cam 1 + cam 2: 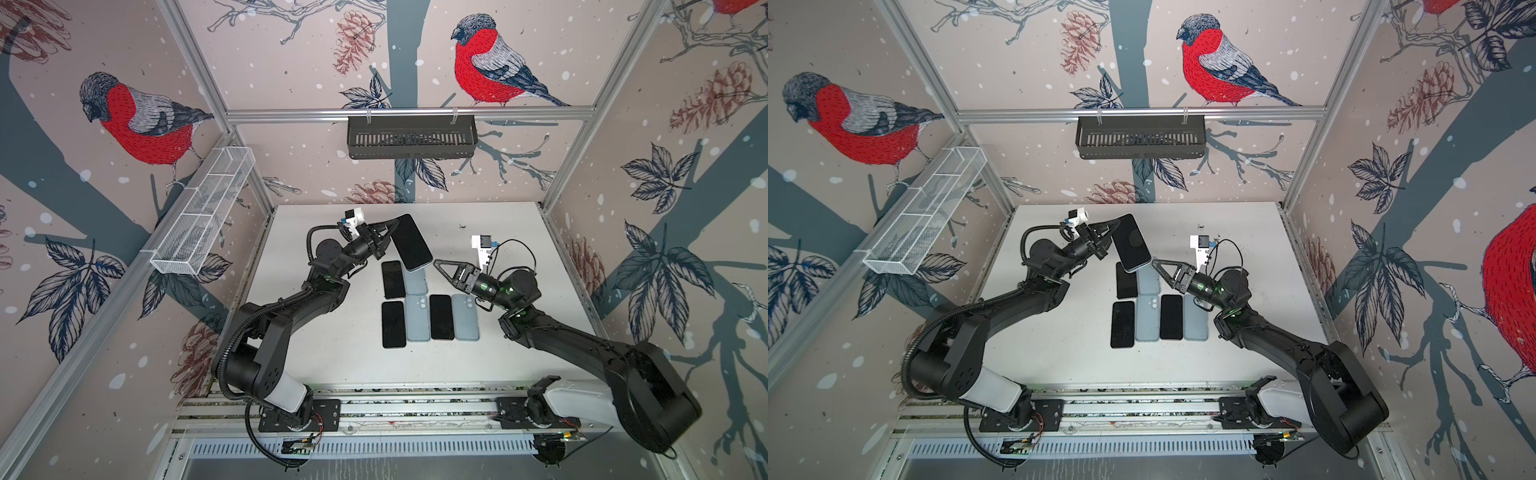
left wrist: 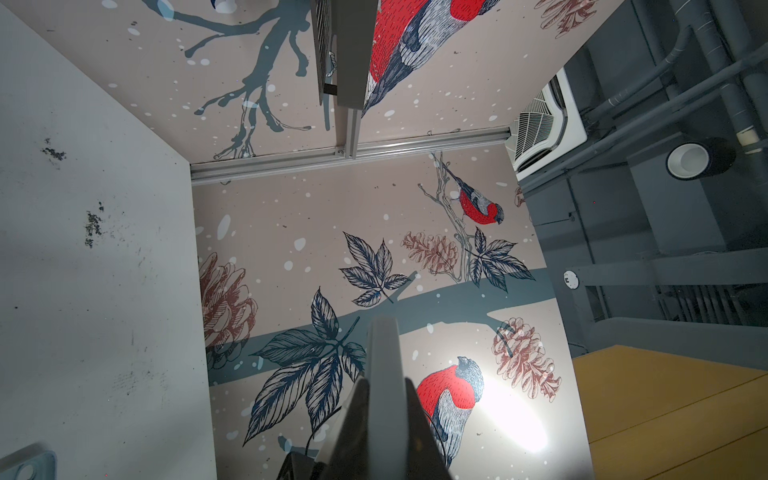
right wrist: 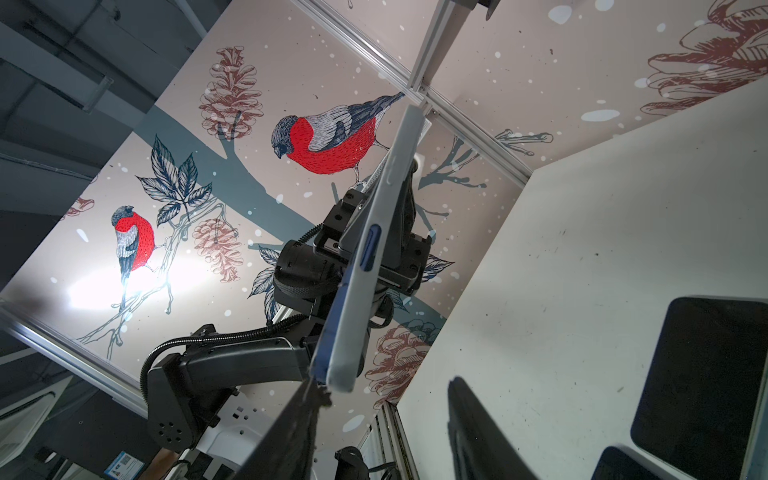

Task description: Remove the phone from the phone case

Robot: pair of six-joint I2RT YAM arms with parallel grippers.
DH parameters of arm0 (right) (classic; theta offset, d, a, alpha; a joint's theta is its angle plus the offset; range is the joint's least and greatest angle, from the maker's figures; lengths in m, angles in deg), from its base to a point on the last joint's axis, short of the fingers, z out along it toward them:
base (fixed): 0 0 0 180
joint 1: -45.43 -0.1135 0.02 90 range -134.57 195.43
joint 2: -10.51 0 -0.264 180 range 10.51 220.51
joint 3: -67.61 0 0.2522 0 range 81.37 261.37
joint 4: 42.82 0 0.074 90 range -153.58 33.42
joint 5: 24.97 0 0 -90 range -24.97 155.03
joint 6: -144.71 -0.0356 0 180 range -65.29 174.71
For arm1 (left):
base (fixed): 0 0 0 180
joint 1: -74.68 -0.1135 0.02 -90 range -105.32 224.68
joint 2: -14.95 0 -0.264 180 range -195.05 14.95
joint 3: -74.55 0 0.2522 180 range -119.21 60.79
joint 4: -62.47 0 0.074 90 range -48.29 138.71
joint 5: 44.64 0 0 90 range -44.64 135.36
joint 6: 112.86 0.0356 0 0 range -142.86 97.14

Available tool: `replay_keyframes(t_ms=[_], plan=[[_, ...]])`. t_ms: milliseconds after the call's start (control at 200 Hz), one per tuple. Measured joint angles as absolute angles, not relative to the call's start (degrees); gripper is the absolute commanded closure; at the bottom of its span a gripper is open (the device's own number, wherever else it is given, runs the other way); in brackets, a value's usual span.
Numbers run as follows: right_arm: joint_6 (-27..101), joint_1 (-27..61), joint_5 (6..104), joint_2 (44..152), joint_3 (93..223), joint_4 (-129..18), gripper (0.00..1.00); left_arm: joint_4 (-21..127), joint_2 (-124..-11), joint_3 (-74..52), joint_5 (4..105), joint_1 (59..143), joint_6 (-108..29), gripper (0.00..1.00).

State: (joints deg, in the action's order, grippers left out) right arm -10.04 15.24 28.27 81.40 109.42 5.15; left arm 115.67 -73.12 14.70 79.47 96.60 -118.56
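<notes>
My left gripper (image 1: 392,227) is shut on the upper end of the phone (image 1: 412,243), holding it tilted above the table in both top views. Its dark screen faces up and the pale phone case (image 1: 1144,262) rims it. In the left wrist view the case edge (image 2: 384,365) runs out from between the closed jaws. My right gripper (image 1: 439,265) is open beside the phone's lower corner. In the right wrist view one fingertip (image 3: 312,388) touches that corner, where the phone's blue side (image 3: 368,249) shows along the case (image 3: 388,195). The other finger (image 3: 467,415) stands well apart.
Under the raised phone, black phones (image 1: 393,324) and pale blue cases (image 1: 465,317) lie in rows on the white table (image 1: 324,357). A black basket (image 1: 411,137) hangs on the back wall. A white wire basket (image 1: 203,212) hangs on the left.
</notes>
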Motion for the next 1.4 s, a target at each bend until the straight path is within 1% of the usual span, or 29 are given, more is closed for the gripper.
replay_keyframes(t_ms=[295, 580, 795, 971, 1206, 1311, 1401], plan=[[-10.0, 14.4, 28.0, 82.0, 109.5, 5.2, 0.49, 115.7, -73.1, 14.7, 79.5, 96.6, -118.4, 1.00], [-11.2, 14.1, 27.9, 85.2, 109.8, 7.7, 0.50, 115.7, -73.1, 14.7, 79.3, 96.6, -118.4, 1.00], [-11.6, 14.2, 27.7, 86.5, 110.2, 8.6, 0.54, 115.4, -72.9, 14.7, 79.3, 96.7, -117.0, 1.00], [-12.6, 14.3, 27.5, 87.1, 110.7, 9.1, 0.61, 115.1, -72.7, 14.7, 79.5, 96.8, -115.7, 1.00], [-14.6, 14.3, 26.9, 88.8, 110.5, 12.0, 0.77, 114.2, -73.0, 14.7, 79.7, 97.1, -113.9, 1.00], [-15.7, 14.3, 26.4, 89.0, 110.3, 12.7, 0.87, 113.6, -73.3, 14.7, 79.8, 97.3, -113.5, 1.00], [-16.0, 14.3, 26.3, 89.0, 110.0, 12.9, 0.90, 113.2, -73.3, 14.7, 79.9, 97.4, -112.6, 1.00]])
